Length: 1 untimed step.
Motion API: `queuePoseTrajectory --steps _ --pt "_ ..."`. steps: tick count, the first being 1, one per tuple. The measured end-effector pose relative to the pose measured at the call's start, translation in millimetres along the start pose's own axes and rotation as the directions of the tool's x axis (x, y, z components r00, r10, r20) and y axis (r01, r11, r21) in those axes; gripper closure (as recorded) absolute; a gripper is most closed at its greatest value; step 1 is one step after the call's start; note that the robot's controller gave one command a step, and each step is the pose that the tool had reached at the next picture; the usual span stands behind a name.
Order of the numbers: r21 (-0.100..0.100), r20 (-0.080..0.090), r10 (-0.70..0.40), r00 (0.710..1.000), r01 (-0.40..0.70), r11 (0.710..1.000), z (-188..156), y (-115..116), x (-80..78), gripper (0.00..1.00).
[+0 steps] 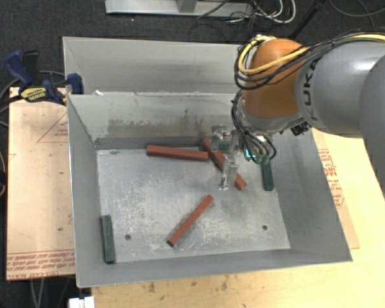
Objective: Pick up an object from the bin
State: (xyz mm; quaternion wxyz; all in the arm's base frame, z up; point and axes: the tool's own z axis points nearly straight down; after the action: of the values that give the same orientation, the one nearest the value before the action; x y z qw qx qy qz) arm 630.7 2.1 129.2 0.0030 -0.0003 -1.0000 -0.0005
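My gripper (226,179) hangs low over the back right of the bin floor, its tip right beside a short red-brown stick (239,182) that lies slanted under it. Another red-brown stick (177,152) lies flat along the back wall, to the gripper's left. Just right of the gripper, a dark green stick (267,176) leans by the right wall. A third red-brown stick (190,221) lies diagonally on the floor in front of the gripper.
Another dark green stick (107,239) lies along the left wall near the front corner. The arm's orange cover and cables hang over the bin's back right corner.
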Motion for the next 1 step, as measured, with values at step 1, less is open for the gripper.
queuePoseTrajectory --steps 1 --pt "0.0 0.004 -0.283 0.959 0.283 0.959 21.6 39.1 90.2 0.0"
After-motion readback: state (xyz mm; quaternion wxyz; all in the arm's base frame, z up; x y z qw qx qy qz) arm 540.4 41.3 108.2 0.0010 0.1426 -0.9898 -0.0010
